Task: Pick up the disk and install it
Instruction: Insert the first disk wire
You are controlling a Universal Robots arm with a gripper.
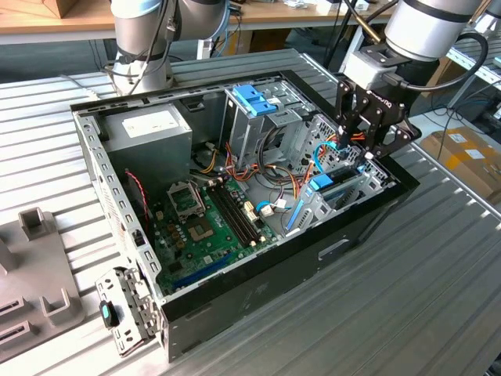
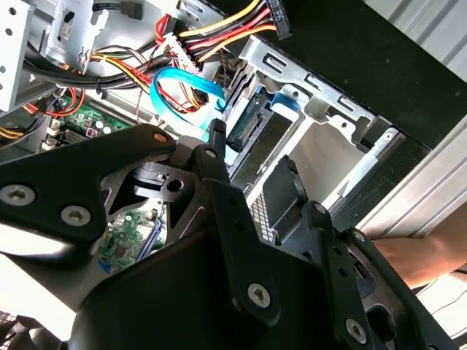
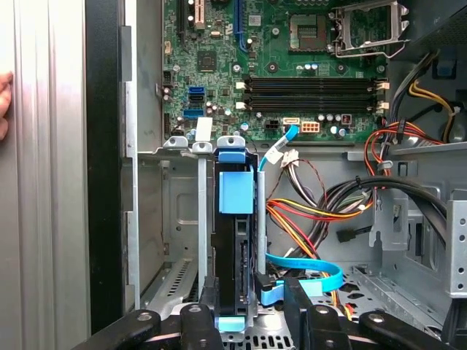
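Exterior view: open computer case (image 1: 258, 305) on table (image 1: 407, 313); cables (image 1: 293, 184) crowd the bay (image 1: 344, 188) at three o'clock.
Disk (image 3: 233, 219): on edge in that bay, within span of gripper (image 3: 252, 313).
Gripper: jaws apart, astride disk.

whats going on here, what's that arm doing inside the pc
A robot arm's gripper hangs over one corner of an open black desktop computer case that lies on a ribbed metal table. Right in front of it, the flat silver-grey hard disk with blue plastic rails stands on edge in a grey metal drive bay, already slid in between the bay's dividers. The jaws stand open on either side of the disk and do not seem to clamp it.
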